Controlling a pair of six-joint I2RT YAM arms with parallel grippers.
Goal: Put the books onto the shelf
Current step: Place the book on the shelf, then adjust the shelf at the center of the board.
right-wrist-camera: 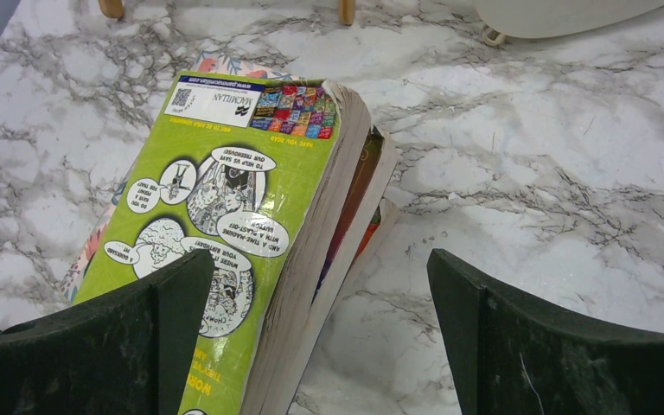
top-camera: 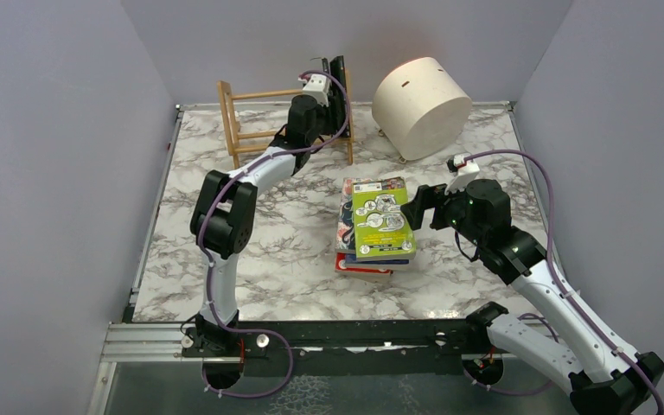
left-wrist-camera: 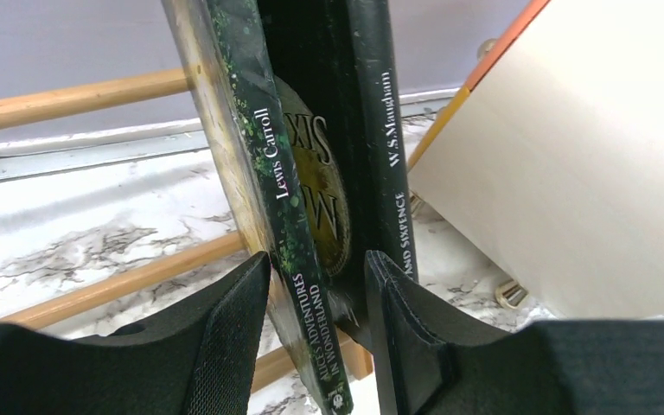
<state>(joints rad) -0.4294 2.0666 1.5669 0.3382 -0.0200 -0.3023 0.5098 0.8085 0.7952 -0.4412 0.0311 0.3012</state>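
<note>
While left tool (left-wrist-camera: 316, 259) straddles dark green book (left-wrist-camera: 264, 147) standing at shelf (left-wrist-camera: 69, 99), clamp unclear | right tool (right-wrist-camera: 320, 259) jaws wide apart, lime green book (right-wrist-camera: 225, 173) topping stack (top-camera: 372, 259) just below it on tabletop (right-wrist-camera: 527, 173) | paperback: likely light, glossy, flexes; pinch across thickness at page edge

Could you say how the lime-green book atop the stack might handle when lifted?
The lime-green book looks like a thick paperback, so probably fairly stiff yet bendable. Its glossy cover may be slippery. Lying flat, it shouldn't tip.
</note>
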